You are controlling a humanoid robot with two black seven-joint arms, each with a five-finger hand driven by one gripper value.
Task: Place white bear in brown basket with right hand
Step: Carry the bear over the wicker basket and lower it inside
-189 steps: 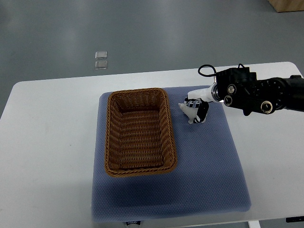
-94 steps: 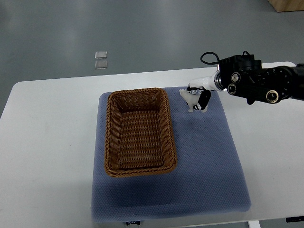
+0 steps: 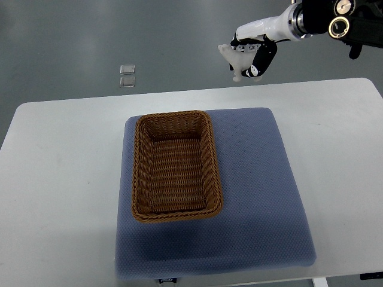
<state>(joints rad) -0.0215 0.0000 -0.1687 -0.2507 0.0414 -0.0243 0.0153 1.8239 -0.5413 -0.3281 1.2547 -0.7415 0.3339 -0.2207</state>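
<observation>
My right hand [image 3: 248,55] hangs high in the air at the top of the top view, its arm coming in from the right edge. Its fingers are curled around the small white bear [image 3: 234,57], which sticks out to the left of the palm. The brown wicker basket [image 3: 206,155] sits empty on the left part of the blue mat [image 3: 263,197], well below and to the left of the hand. My left arm does not show.
The blue mat lies on a white table [image 3: 66,179]. Grey floor lies beyond the table's far edge, with two small clear squares [image 3: 127,76] on it.
My right hand has lifted the white bear off the mat and risen steeply, now showing above the table's far edge. The basket has not moved.
</observation>
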